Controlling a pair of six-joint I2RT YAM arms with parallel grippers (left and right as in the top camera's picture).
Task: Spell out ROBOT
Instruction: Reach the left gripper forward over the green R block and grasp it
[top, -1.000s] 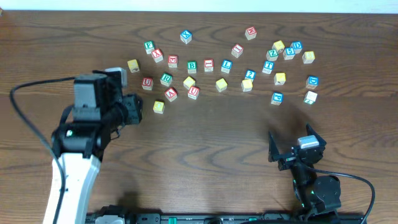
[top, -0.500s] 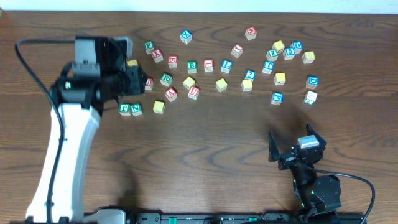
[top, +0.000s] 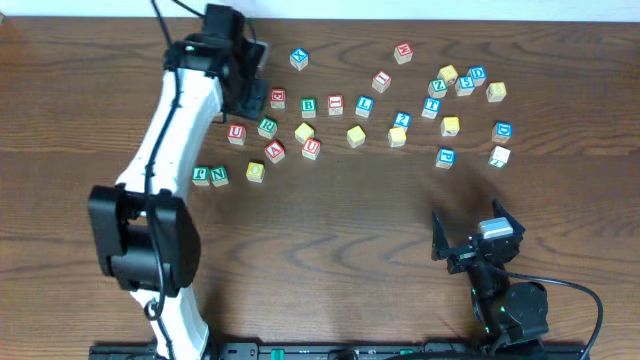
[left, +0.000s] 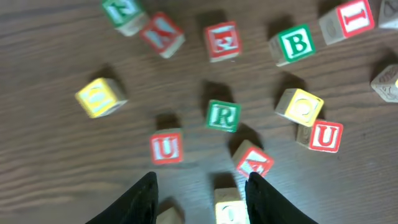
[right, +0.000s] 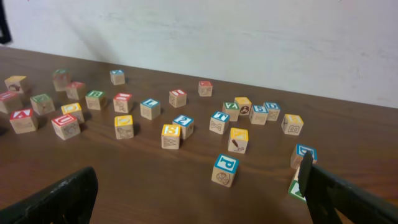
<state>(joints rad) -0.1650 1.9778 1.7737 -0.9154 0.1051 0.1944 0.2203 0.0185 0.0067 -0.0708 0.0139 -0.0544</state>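
Left arm (top: 170, 130) has swung off the near-left part of the bench (top: 340, 230) and now reaches to the far-left edge of the cube cluster. A green F cube (top: 202, 175) and a green N cube (top: 219, 176), hidden a second ago, lie exposed side by side, and the right arm has not shifted. Overhead view: the left gripper (top: 248, 95) hangs over the far-left cubes, and its jaws cannot be judged from above. The green R cube (top: 267, 127) sits in the middle row between a red U cube (top: 236, 133) and a yellow cube (top: 304, 132), apart from both. The green B cube (top: 308, 105) stands in the row behind, between two red-lettered cubes. A second yellow cube (top: 255, 172) lies near the N cube, on its right. Which yellow faces carry an O cannot be read, nor can a T be singled out among the blue-faced cubes (top: 364, 103). The right gripper (top: 468, 228) rests at the near right, well apart from all cubes. Left wrist view: the left gripper's fingers stand apart with nothing clamped, raised above the bench. The R cube lies centrally ahead of them and the B cube further off to the upper right. The yellow cube sits just beside a second red U cube (left: 324, 135), its marking blurred. Right wrist view: the right gripper's fingers stand wide apart at the lower corners with nothing held between them. The cubes spread beyond, and the green ones at the far left are too small to read.
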